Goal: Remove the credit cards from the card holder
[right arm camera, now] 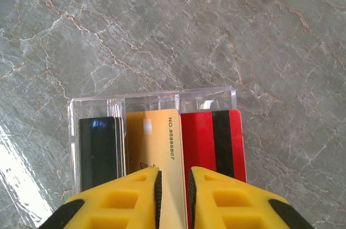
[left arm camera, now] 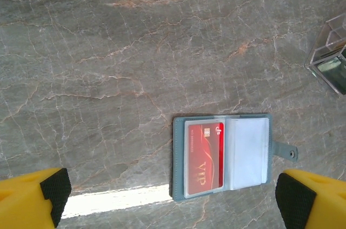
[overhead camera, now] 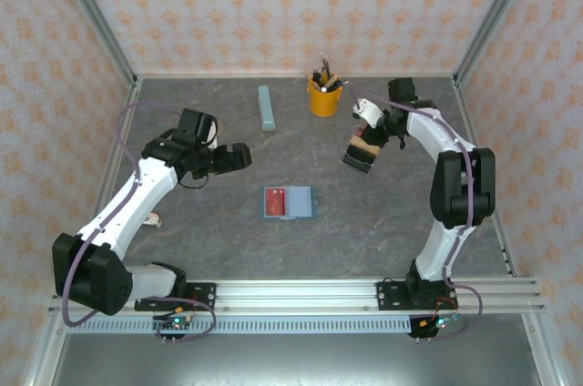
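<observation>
Grey marbled table (overhead camera: 364,240), orange-patterned walls (overhead camera: 273,13). Card holder (overhead camera: 290,203) sits open mid-table, red card (left arm camera: 204,156) inside. Left gripper (overhead camera: 239,157) spread wide. Right gripper (right arm camera: 174,177) barely apart above the tan card (right arm camera: 154,137) in a clear tray (right arm camera: 151,96) far right.

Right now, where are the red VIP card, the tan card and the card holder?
red VIP card (left arm camera: 204,156), left wrist view, card's middle.
tan card (right arm camera: 154,137), right wrist view, its printed face.
card holder (left arm camera: 285,150), left wrist view, its snap tab.

This is a robot-lab test booth. The left arm (overhead camera: 137,195) and right arm (overhead camera: 451,186) are bolted to an aluminium rail (overhead camera: 301,293) at the near edge of a grey marble-look surface (overhead camera: 209,231). Metal posts (overhead camera: 91,13) and wallpapered panels (overhead camera: 273,4) enclose it.
</observation>
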`<action>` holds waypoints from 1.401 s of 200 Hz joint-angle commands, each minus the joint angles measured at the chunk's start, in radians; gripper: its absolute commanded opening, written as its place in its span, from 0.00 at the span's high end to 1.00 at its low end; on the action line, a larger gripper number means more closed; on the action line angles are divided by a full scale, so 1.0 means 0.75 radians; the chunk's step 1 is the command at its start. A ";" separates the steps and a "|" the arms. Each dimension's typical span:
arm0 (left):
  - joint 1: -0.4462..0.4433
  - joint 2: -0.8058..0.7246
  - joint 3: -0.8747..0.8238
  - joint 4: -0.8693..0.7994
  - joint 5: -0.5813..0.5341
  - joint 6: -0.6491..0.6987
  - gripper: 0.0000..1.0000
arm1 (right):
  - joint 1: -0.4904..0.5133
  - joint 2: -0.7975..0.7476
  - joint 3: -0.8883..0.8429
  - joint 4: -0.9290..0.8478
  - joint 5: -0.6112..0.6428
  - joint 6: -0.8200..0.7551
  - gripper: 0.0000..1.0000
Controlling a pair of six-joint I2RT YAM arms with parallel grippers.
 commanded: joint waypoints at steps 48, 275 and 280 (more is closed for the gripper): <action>0.013 -0.017 -0.034 0.058 0.045 -0.011 0.00 | 0.014 -0.282 -0.063 0.060 -0.077 0.506 0.67; -0.055 0.093 -0.354 0.442 0.200 -0.346 0.02 | 0.899 -0.012 -0.265 0.385 0.082 2.283 0.61; -0.064 0.101 -0.350 0.448 0.204 -0.348 0.03 | 0.899 0.003 -0.250 0.360 0.087 2.274 0.62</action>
